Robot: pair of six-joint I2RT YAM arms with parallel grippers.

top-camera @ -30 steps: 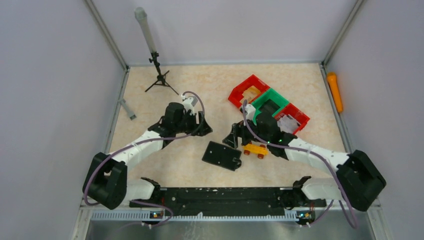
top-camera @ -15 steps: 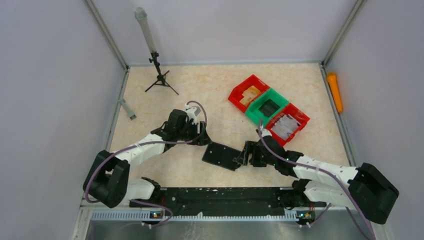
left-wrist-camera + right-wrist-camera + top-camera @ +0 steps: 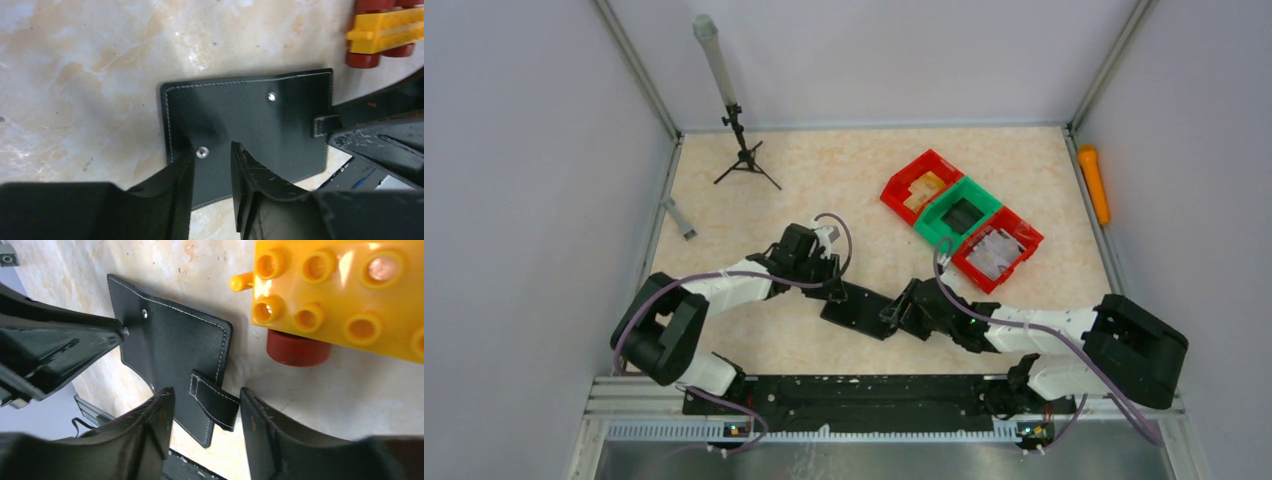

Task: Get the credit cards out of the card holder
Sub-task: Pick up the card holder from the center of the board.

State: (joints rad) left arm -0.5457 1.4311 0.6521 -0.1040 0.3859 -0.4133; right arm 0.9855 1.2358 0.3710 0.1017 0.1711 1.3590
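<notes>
The card holder (image 3: 859, 308) is a flat black case lying shut on the table between both grippers. No cards show. In the left wrist view the holder (image 3: 250, 120) lies under my left gripper (image 3: 212, 156), which is open, its fingers either side of a silver snap (image 3: 202, 152) near the holder's corner. In the right wrist view my right gripper (image 3: 205, 400) is open with the holder's strap tab (image 3: 216, 401) between its fingers, not pinched. In the top view the left gripper (image 3: 834, 285) is at the holder's left end and the right gripper (image 3: 902, 312) at its right end.
A yellow toy brick car (image 3: 340, 295) with red wheels stands just beyond the holder's strap end; it also shows in the left wrist view (image 3: 385, 30). Red and green bins (image 3: 964, 215) sit at the back right. A small tripod (image 3: 742, 150) stands back left. An orange object (image 3: 1092, 185) lies by the right wall.
Both grippers have closed in on the card holder: the left moved nearer, the right swung from beside the bins down to the strap end. The toy car is now hidden from above.
</notes>
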